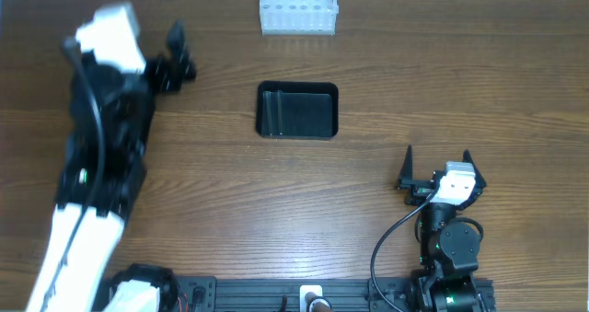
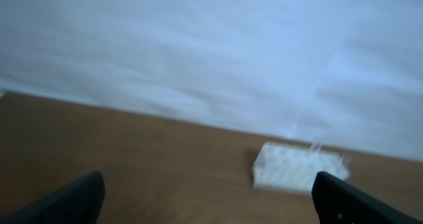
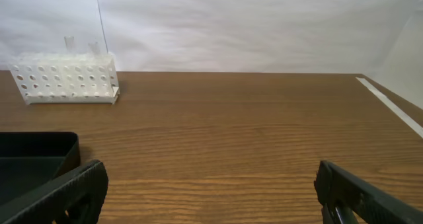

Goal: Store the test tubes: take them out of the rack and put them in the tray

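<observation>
We note the left arm stretched along the left side of the table (image 1: 479, 82), its left gripper (image 1: 177, 65) lifted, fingers spread wide. Right arm folded close to its base at near right, right gripper (image 1: 436, 167) likewise parted. Test tubes (image 3: 69, 44) stand in the rack (image 1: 298, 14) at the far edge; the tray (image 1: 267, 111) sits mid-table, nearer.

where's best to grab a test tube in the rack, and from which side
Grip the bare top of the test tube sticking up above the rack, from straight above. It stands upright and the rack surrounds its lower part, so a vertical lift should free it.
</observation>
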You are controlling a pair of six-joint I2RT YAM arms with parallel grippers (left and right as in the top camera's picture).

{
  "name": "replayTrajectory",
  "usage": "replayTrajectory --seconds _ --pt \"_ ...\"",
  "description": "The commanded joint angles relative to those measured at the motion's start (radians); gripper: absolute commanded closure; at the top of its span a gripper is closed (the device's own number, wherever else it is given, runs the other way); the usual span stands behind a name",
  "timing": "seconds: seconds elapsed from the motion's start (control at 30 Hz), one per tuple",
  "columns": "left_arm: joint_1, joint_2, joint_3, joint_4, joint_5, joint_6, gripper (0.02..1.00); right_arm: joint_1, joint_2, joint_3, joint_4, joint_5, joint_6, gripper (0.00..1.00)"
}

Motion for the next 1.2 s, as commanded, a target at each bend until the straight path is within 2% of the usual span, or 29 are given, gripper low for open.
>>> replayTrajectory --seconds 0.03,0.33,0.6,0.7,0.8,1.03,1.2 --pt "0.070 -0.294 -0.240 0.039 0.080 0.075 0.020 0.006 -0.009 -0.007 -0.001 -0.008 -0.007 0.007" --pt "0.150 -0.732 -0.614 0.160 0.170 0.134 0.018 0.006 -0.009 -0.007 -0.001 -0.008 -0.007 0.007" --pt "0.157 -0.943 -0.867 0.304 0.237 0.134 0.018 0.006 -0.009 -0.007 -0.001 -0.008 -0.007 0.009" --pt "0.157 -0.984 -0.913 0.289 0.261 0.134 0.018 0.006 -0.009 -0.007 -0.001 -0.008 -0.008 0.007" --pt "0.157 -1.007 -0.915 0.188 0.277 0.134 0.018 0.006 -0.009 -0.007 -0.001 -0.008 -0.007 0.007" --pt "0.157 -1.007 -0.915 0.035 0.276 0.134 0.018 0.006 -0.009 -0.007 -0.001 -0.008 -0.008 0.007" --pt "0.156 -1.007 -0.915 0.040 0.276 0.134 0.020 0.006 -0.009 -0.007 -0.001 -0.008 -0.007 0.009"
